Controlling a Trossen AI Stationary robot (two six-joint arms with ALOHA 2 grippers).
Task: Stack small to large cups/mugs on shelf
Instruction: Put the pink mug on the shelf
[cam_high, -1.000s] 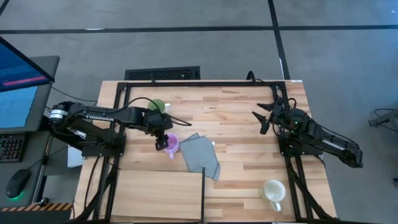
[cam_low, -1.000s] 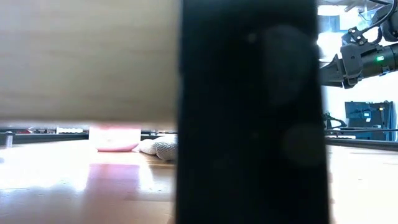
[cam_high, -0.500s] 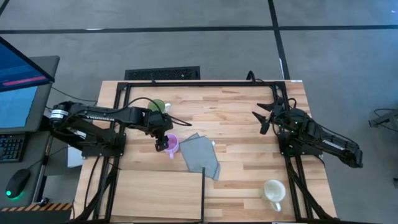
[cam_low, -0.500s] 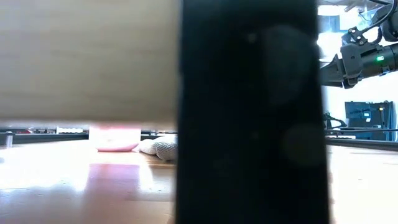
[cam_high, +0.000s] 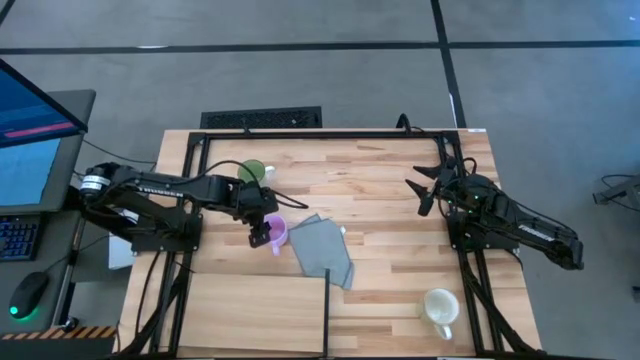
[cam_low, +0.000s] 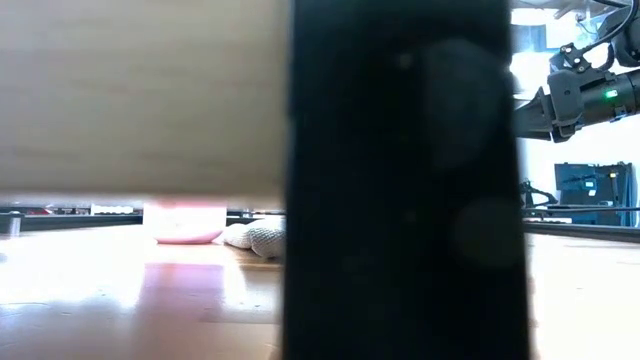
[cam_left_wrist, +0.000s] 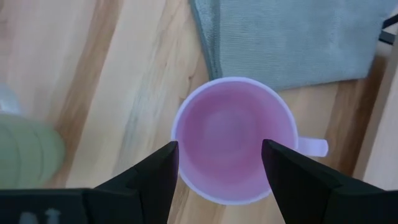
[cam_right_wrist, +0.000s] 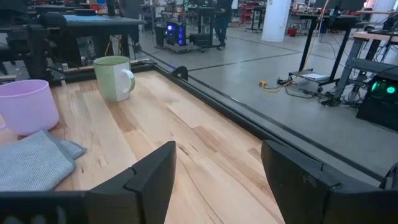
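The light purple mug (cam_high: 277, 234) stands upright on its base on the tabletop, next to the grey cloth; it fills the left wrist view (cam_left_wrist: 233, 140), handle (cam_left_wrist: 314, 147) to one side. My left gripper (cam_high: 260, 236) is open right above it, one finger over each side of the rim, apart from it. The green mug (cam_high: 252, 171) stands upright farther back. The cream-white mug (cam_high: 439, 306) stands near the front right. The shelf (cam_high: 250, 310) is the pale board at the front left. My right gripper (cam_high: 424, 190) is open and empty at the right.
A folded grey cloth (cam_high: 323, 250) lies right of the purple mug. Black frame rails (cam_high: 327, 310) edge the shelf and the table's sides. In the low view the shelf board (cam_low: 140, 100) and a black post (cam_low: 400, 180) hide much of the table.
My left gripper has shifted a little toward the table's near edge over the purple mug, staying open. The mugs and the cloth have stayed where they were.
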